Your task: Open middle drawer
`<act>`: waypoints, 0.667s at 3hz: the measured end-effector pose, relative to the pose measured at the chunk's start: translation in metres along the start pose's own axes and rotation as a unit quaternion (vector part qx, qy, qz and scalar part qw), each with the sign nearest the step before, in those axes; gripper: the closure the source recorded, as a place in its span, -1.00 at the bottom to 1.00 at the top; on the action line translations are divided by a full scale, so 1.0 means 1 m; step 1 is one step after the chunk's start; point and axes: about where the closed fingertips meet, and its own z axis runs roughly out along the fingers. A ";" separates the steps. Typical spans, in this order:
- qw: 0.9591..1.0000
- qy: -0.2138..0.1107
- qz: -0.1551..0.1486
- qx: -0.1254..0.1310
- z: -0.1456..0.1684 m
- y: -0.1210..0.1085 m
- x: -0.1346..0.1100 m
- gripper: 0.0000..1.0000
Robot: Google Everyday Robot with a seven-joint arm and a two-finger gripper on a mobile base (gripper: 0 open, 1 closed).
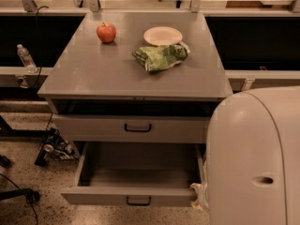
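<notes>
The middle drawer (93,197) is a grey metal drawer with a low front and a small black pull handle (138,201). It stands pulled far out of the cabinet and its inside shows empty. Above it is the taller drawer front (93,128) with a similar black handle, pushed in. The lowest drawer is out of view. My gripper (197,194) shows only as a pale bit at the open drawer's right front corner. The rest of it is hidden behind my white arm housing (253,158).
On the grey cabinet top (93,74) lie a red apple (106,32), a white plate (162,35) and a green chip bag (161,56). A water bottle (26,57) stands on the left ledge. Cables and a small device (54,149) lie on the floor left.
</notes>
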 end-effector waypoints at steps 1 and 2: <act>1.000 -0.002 0.021 -0.002 -0.004 0.016 0.008 1.00; 1.000 -0.002 0.021 -0.002 -0.006 0.015 0.007 1.00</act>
